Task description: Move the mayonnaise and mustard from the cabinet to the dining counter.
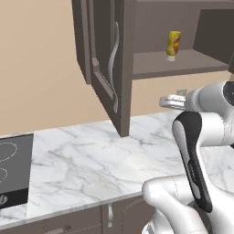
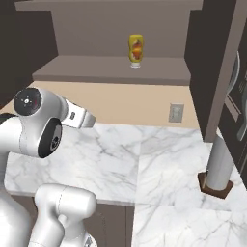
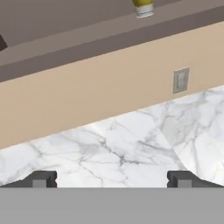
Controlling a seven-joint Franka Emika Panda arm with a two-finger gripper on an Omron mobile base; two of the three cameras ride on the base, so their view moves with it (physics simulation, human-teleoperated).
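In the left base view the cabinet (image 1: 119,68) hangs on the beige wall with its door swung wide toward the camera, a long curved silver handle (image 1: 113,68) on the door; the mustard (image 1: 173,45) stands upside down on its cap on the open shelf, alone there; below lies a marble tabletop (image 1: 91,160) with a black cooktop (image 1: 13,169) at its left end, and the white arm (image 1: 201,155) rises at the lower right. In the right base view the mustard (image 2: 135,50) stands near the middle of the shelf, the cabinet's (image 2: 212,67) door open at the right; a wall socket (image 2: 176,113) sits on the beige wall under the shelf, and a grey cylinder on a brown base (image 2: 218,169) stands on the tabletop (image 2: 144,154) at the right. In the hand view the pincer (image 3: 112,179) has its two dark fingertips (image 3: 41,179) set wide apart with nothing between them, low over the marble; the mustard's (image 3: 143,6) cap end shows at the top edge on the shelf, well above the pincer.
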